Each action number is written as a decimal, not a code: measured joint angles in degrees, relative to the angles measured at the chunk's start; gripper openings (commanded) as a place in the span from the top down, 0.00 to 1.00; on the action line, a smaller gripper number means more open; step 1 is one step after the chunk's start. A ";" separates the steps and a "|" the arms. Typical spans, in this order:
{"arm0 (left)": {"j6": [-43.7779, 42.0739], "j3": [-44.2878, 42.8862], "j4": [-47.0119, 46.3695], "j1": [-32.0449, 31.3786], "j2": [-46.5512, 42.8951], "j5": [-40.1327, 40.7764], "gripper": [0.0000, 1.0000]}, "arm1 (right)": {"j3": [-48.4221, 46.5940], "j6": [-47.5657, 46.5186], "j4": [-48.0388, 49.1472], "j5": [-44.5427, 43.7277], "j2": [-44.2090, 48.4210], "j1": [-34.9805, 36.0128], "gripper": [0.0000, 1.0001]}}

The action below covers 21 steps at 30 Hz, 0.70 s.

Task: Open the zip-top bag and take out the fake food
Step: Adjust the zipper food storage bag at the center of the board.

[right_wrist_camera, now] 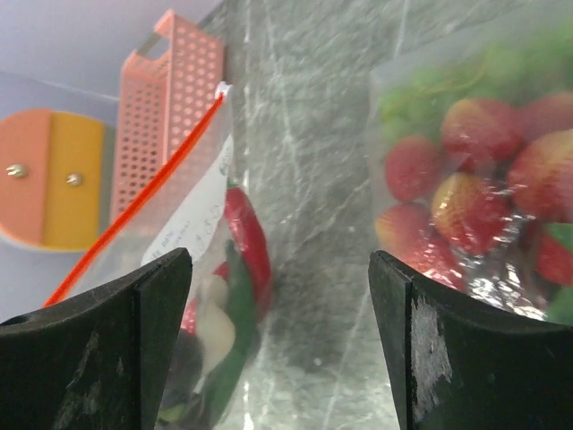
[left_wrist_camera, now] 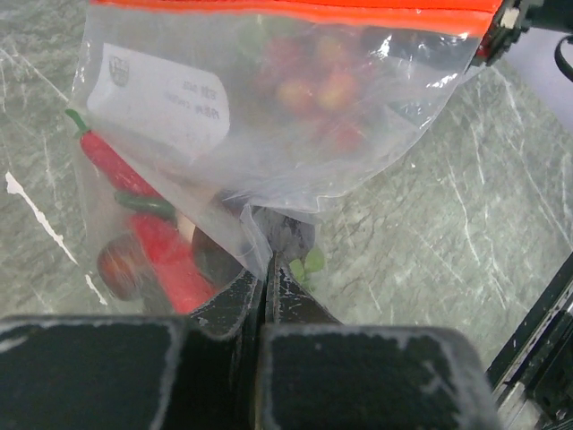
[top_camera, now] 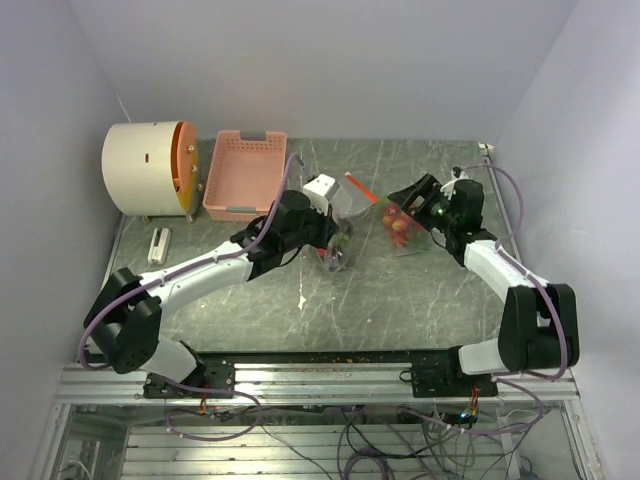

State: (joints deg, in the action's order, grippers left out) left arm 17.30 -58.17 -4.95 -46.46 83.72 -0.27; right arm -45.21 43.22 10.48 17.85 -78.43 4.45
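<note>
Bare marbled table (top_camera: 400, 310) lies open between the arm bases and the zip-top bag (left_wrist_camera: 295, 143), which is mid-table, well clear of the side walls. Under an orange zip strip (left_wrist_camera: 295, 11), its clear plastic shows the fake food (left_wrist_camera: 161, 242): a red chilli and dark and green pieces. The left gripper (left_wrist_camera: 266, 269) pinches a fold of the bag. The right gripper (right_wrist_camera: 277, 264) stands spread, with bag plastic on either side. The pink basket (top_camera: 243, 175) sits back left, beside a cream drum (top_camera: 145, 170).

Top view overhead, far, looking down; wrist views close, low, both sharing zip-top bag (left_wrist_camera: 269, 134)
</note>
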 measured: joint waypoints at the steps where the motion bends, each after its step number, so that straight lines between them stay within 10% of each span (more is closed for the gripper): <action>1: -0.39 0.57 0.04 0.00 -0.42 -0.02 0.93 | 0.48 2.21 2.36 2.60 -1.60 -0.28 0.20; 21: -2.97 4.52 -1.92 0.00 -0.39 -2.80 0.93 | -5.81 14.29 13.88 22.77 -14.16 2.05 0.21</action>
State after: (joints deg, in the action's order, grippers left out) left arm 14.33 -53.65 -6.87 -46.46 83.33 -3.07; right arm -51.03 57.52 24.36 40.62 -92.60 6.50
